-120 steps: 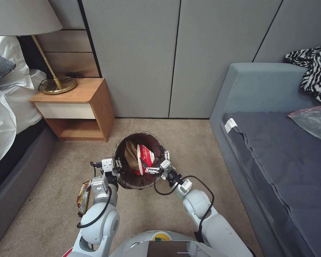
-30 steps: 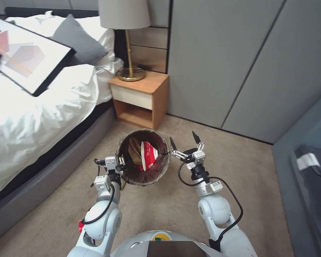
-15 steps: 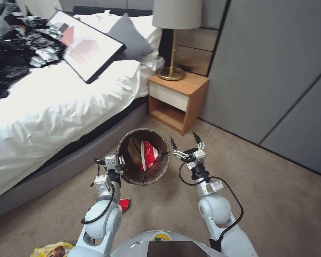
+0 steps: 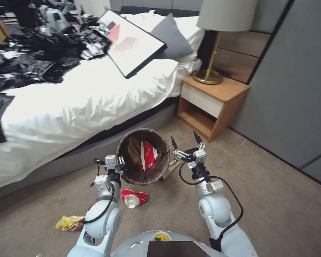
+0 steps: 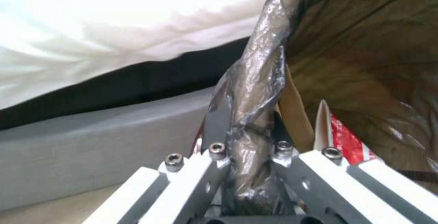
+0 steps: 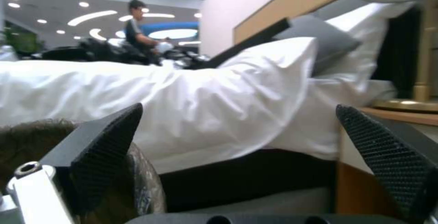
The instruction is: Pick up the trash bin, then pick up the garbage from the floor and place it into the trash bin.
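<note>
The trash bin (image 4: 141, 179), lined with a dark brown bag, hangs just above the carpet in front of me. My left gripper (image 4: 120, 162) is shut on its near-left rim; in the left wrist view the gripper (image 5: 248, 142) pinches the bag-covered rim (image 5: 255, 80). A brown paper bag (image 4: 133, 151) and a red and white wrapper (image 4: 149, 154) lie inside. My right gripper (image 4: 184, 140) stands open right of the bin, nothing between its fingers (image 6: 107, 155). Garbage on the floor: a red and white wrapper (image 4: 133, 198), a yellow wrapper (image 4: 70, 222) and a yellowish one (image 4: 171, 167) beside the bin.
A bed with white covers (image 4: 67, 103) and a grey base (image 4: 78, 157) runs along the left. A heap of black plastic bags (image 4: 35, 57) and a framed picture (image 4: 133, 43) lie on it. A wooden nightstand (image 4: 214, 107) with a lamp (image 4: 214, 53) stands ahead right. Open carpet (image 4: 274, 200) lies right.
The camera has swung left, so the bed and floor litter have come into view. The right gripper, over the bin four seconds ago, is now out beside it and open. The left keeps its hold.
</note>
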Robot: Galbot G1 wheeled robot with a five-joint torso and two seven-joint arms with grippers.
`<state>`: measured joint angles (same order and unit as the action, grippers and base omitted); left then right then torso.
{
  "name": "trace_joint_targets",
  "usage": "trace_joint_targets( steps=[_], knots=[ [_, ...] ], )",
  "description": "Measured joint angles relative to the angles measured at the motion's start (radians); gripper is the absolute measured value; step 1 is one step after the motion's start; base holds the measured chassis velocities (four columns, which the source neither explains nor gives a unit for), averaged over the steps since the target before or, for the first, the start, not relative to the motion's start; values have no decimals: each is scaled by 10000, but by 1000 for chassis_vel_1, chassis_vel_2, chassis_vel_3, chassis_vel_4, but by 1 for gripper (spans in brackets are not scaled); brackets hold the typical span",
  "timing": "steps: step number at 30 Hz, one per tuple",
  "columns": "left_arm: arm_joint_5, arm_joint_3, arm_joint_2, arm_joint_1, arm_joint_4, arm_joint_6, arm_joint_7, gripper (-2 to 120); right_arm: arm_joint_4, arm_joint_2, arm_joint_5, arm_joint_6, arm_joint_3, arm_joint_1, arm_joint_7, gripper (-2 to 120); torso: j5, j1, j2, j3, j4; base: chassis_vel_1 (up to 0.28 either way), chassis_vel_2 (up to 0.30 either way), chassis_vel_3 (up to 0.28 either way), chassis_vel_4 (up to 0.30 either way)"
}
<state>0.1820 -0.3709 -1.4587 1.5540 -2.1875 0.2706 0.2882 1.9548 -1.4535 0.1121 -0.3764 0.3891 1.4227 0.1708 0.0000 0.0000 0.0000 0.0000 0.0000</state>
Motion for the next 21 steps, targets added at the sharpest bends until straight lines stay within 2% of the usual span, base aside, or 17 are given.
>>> trace_joint_targets(
  steps=[7, 13, 21],
  knots=[
    [-682, -35, -35, -43, 175, -371, -276, 2, 0, -26, -14, -13, 9, 18, 32, 100, 0, 0, 0, 0, 3, 106, 102, 102, 104],
    [-689, 28, -45, -87, 242, -489, -282, 2, 13, -20, -16, -15, 71, 21, 37, 100, 0, 0, 0, 0, -4, 24, 15, 12, 16],
    [-656, 29, -30, -82, 244, -490, -270, 2, 15, -20, -10, -23, 62, 35, 40, 100, 0, 0, 0, 0, -1, 0, 0, 0, 0]
  ],
)
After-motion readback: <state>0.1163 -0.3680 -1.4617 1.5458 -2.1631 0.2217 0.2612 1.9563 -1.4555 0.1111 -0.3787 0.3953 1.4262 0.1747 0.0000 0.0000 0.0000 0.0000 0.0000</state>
